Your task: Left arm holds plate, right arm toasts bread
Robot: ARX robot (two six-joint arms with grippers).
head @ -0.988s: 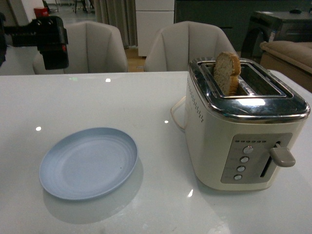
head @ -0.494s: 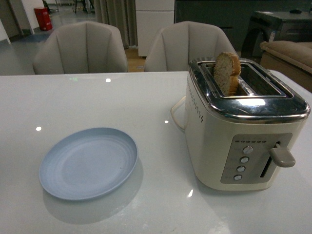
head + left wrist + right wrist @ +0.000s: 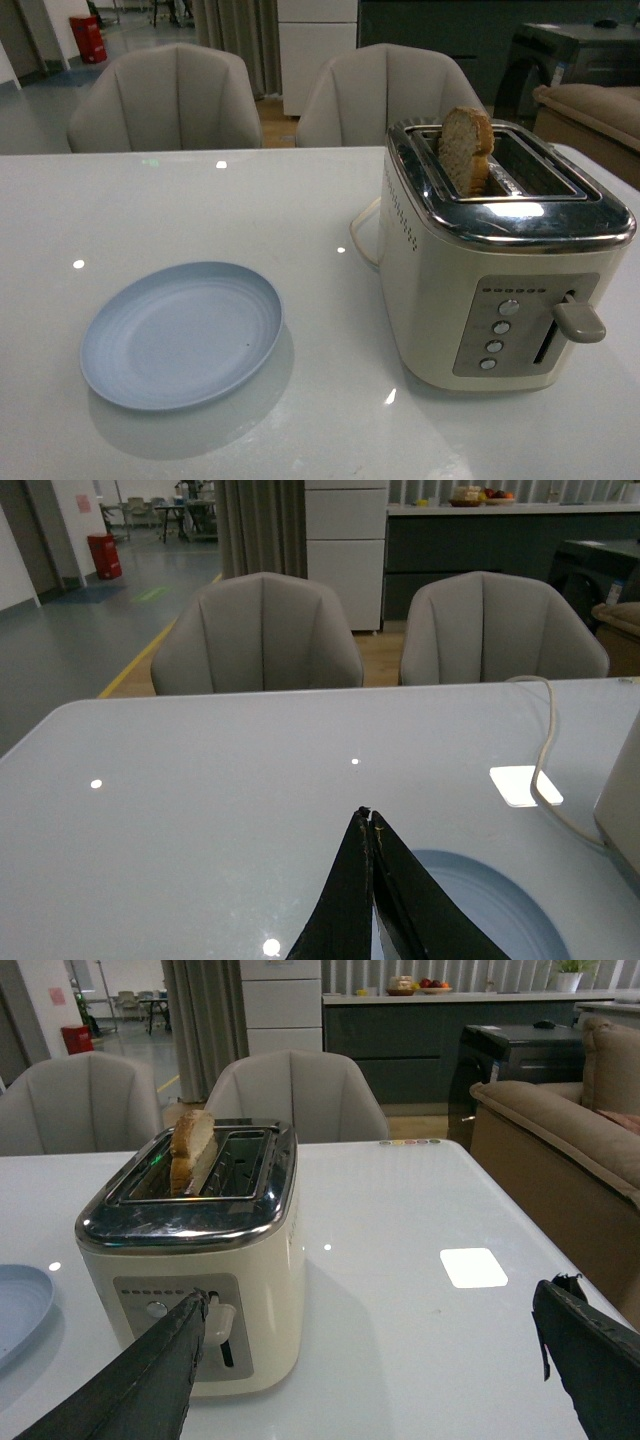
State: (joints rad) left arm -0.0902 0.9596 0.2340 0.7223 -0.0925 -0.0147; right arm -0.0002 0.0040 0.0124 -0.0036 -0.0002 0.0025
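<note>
Bread (image 3: 466,148) is seen standing in the toaster (image 3: 500,260); the left tool (image 3: 369,825) is pressed together, the right tool (image 3: 370,1360) spread wide.

The glossy white counter (image 3: 250,200) carries a pale blue plate (image 3: 182,333) and, well apart, a cream two-slot toaster (image 3: 497,255) with its cord.

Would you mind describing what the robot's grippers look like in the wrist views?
The left gripper shows dark, matte jaws tapering to a thin wedge. The right gripper shows two dark grey, flat, blade-like jaws with slightly rough edges. No cables or markings are visible.
</note>
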